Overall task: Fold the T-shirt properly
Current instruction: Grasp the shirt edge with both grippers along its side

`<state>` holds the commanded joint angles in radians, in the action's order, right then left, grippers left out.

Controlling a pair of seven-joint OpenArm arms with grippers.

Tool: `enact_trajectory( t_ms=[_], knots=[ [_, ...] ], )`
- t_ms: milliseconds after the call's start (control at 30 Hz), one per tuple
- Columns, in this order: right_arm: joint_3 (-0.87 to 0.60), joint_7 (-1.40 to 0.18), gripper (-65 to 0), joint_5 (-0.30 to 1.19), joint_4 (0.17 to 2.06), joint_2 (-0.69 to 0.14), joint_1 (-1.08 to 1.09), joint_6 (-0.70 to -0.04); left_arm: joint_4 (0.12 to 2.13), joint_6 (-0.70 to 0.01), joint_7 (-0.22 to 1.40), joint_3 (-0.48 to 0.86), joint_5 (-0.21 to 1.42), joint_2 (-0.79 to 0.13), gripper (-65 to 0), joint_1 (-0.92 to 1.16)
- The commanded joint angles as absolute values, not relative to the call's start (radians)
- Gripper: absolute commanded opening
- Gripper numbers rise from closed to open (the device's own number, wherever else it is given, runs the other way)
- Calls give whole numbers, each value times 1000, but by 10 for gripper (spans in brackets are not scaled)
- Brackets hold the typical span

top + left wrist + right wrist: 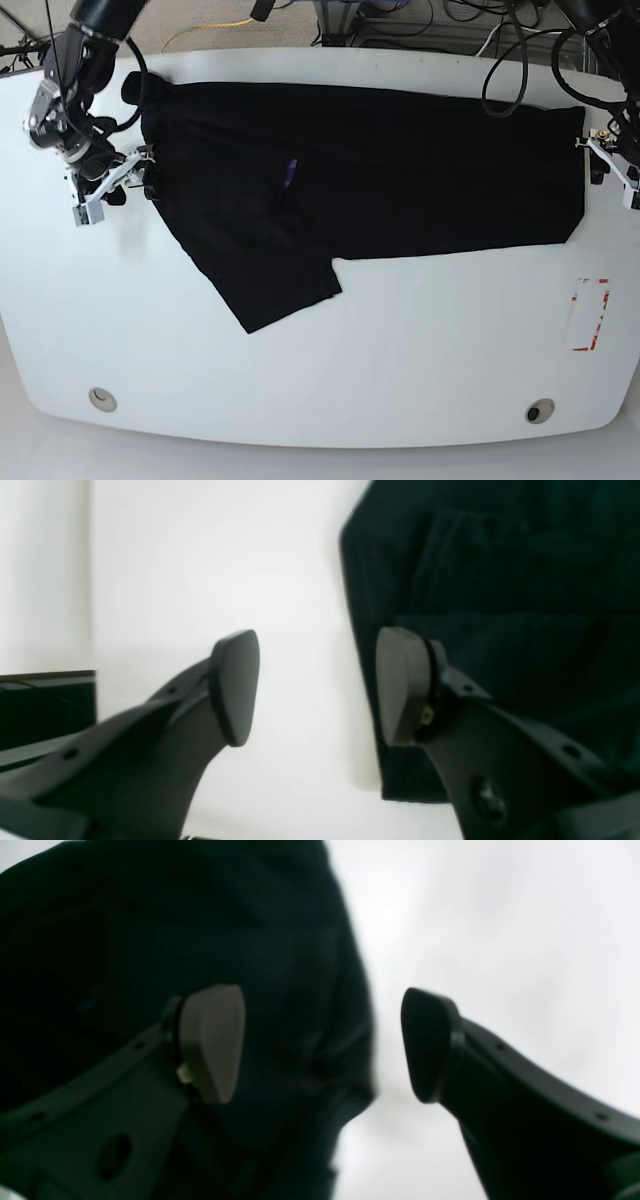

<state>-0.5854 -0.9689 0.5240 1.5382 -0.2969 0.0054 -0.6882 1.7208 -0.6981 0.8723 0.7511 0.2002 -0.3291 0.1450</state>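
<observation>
Here's the T-shirt (380,170), black and spread wide across the white table (330,370), its long body running from the left end to the right edge, with one sleeve (275,285) jutting down toward the front and a tiny purple mark (291,172) showing on the cloth. Over on the base view's left, the right gripper (112,183) sits at the shirt's left edge, and the right wrist view gives us the detail: jaws spread wide, nothing between them, one grey pad (212,1042) set over the dark fabric (150,965) and the other finger (430,1045) out over bare table, so the cloth's edge runs through the gap. Whether that pad is actually touching the fabric, can't tell, the close view is blurred. Across the table, the left gripper (612,167) is at the shirt's right end, and the left wrist view tells the same story mirrored: jaws well apart and empty, one pad (400,685) over the black cloth (500,580) just inside its edge, the other pad (235,685) out over the white surface. A small red-outlined rectangle (590,315) is marked on the table near the front right, clear of the shirt, and two round holes (100,399) sit along the front edge.
</observation>
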Motion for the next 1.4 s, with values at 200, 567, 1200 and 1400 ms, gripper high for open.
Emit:
enact_trajectory(
  t_ms=[200,567,1200,1400],
  knots=[
    [-567,-963,-178,429,1368,-303,154,-690,1719,-698,872,750,200,-328,-306,147],
    [-429,-845,-178,432,1148,-295,251,-680,1718,-698,872,750,200,-328,-306,153],
    [-341,-763,-465,430,1053,-266,274,-679,1586,-338,872,750,200,-329,-118,-28],
    [-341,-763,-631,430,1053,-260,274,-679,1434,-332,871,750,200,-334,-103,-127]
  ],
)
